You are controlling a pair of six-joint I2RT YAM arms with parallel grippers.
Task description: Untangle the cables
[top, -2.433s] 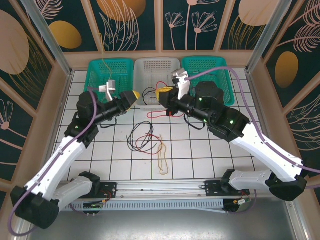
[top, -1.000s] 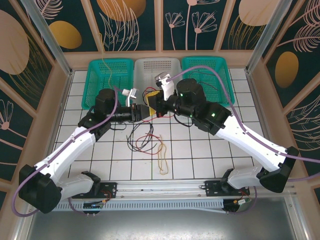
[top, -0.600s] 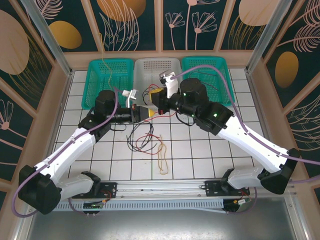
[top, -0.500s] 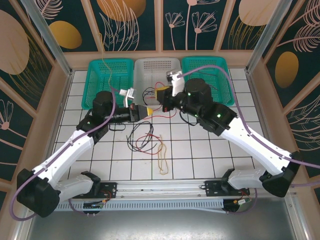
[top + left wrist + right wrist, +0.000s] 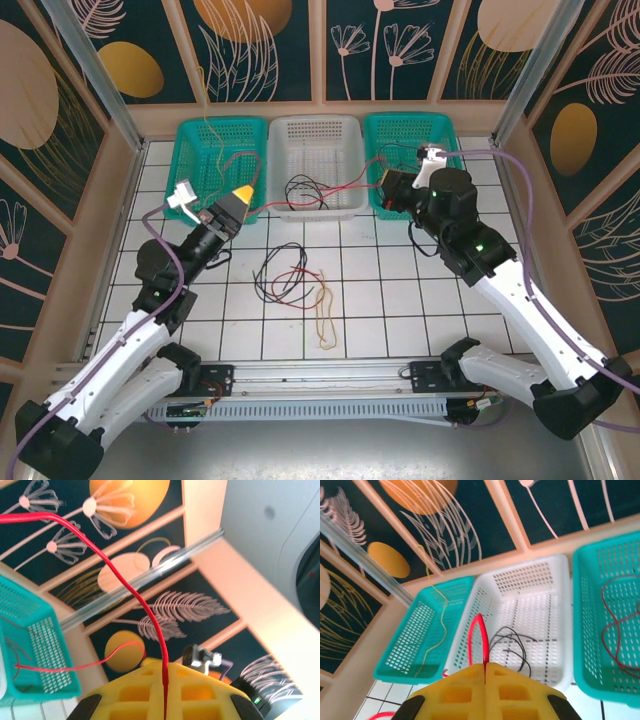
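Tiled table [image 5: 400, 300], arms spread wide, left pincer [image 5: 165, 680] and right pincer [image 5: 485, 670] each clamped on red cable [image 5: 145, 612]

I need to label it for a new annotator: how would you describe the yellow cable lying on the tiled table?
On the white tiled table, look in front of the white basket, midway toward the near edge. Beside the near right edge of the black and red tangle lies the yellow cable, a narrow loop. It is the only pale yellow one on the tiles.
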